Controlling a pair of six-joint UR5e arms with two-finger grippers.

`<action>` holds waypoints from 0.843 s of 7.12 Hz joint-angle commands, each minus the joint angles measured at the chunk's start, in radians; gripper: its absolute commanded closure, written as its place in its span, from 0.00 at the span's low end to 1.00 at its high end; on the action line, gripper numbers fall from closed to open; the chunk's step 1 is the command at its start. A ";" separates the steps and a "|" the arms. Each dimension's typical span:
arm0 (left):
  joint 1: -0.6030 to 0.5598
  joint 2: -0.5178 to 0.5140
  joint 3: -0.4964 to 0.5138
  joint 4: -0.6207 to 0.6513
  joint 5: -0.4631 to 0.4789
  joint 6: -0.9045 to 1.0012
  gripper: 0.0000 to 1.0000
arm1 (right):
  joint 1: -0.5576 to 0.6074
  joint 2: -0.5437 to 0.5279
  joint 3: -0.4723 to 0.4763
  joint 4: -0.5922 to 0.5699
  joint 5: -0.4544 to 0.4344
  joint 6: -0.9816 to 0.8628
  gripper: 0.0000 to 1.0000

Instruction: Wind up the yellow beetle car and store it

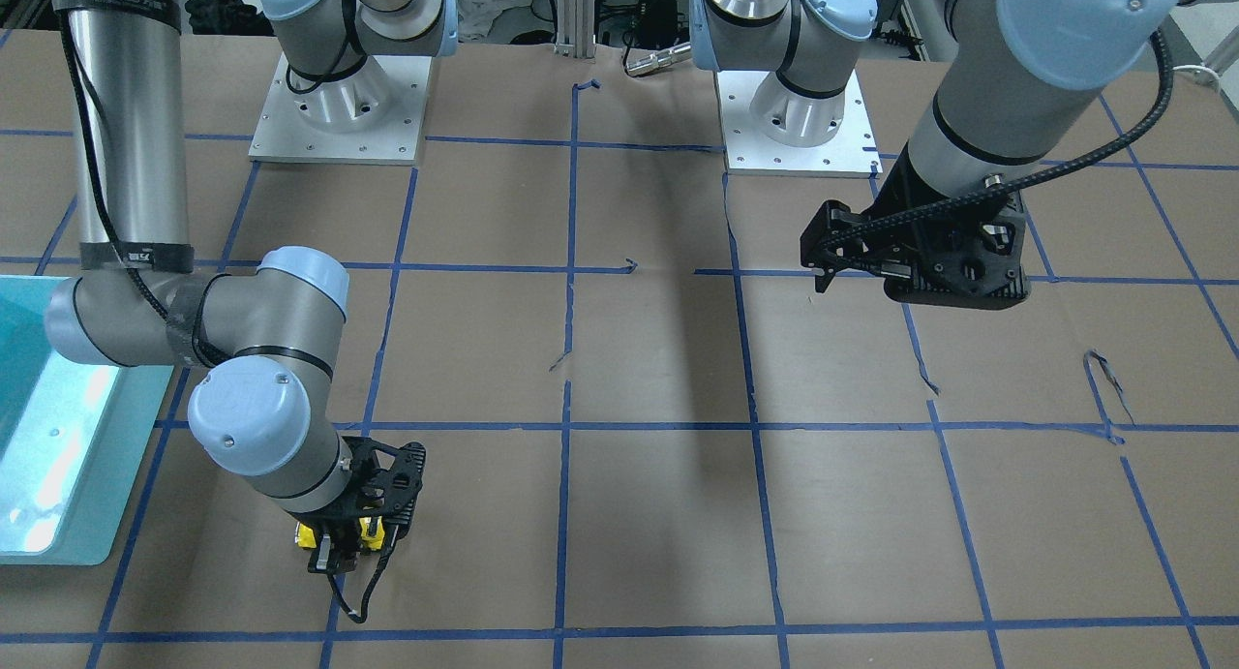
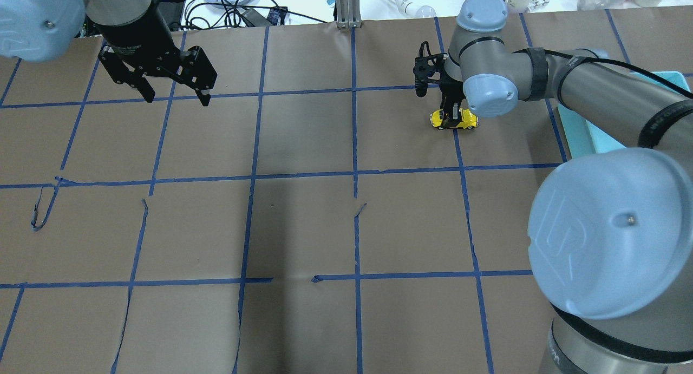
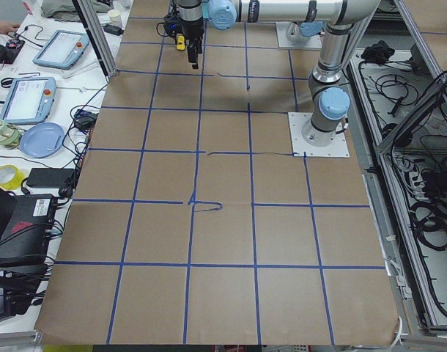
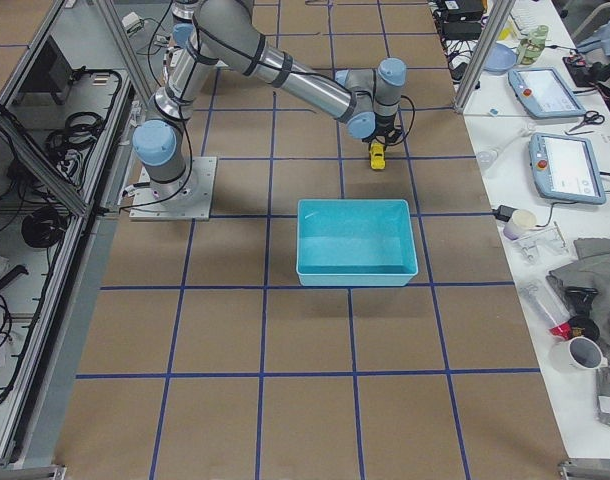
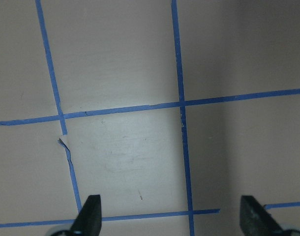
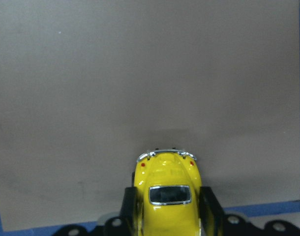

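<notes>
Small glossy bright-yellow beetle toy car (image 6: 168, 189) looks light, rigid, slippery; right hand (image 2: 453, 113) pinches its flanks, the surest hold; left hand (image 5: 170, 216) spread

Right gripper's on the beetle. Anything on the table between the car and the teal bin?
Nothing visible. The right gripper is closed on the yellow beetle car, and only bare brown paper with blue tape lines lies between the car and the teal bin. The left gripper hangs open, far across the table.
</notes>
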 commanded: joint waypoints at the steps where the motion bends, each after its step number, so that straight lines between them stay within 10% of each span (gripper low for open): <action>1: 0.003 0.002 -0.017 0.067 -0.042 -0.023 0.00 | 0.000 -0.002 -0.001 -0.002 -0.004 0.001 0.82; 6: -0.007 0.023 -0.073 0.123 -0.034 -0.030 0.00 | -0.133 -0.205 -0.073 0.291 -0.043 -0.066 0.99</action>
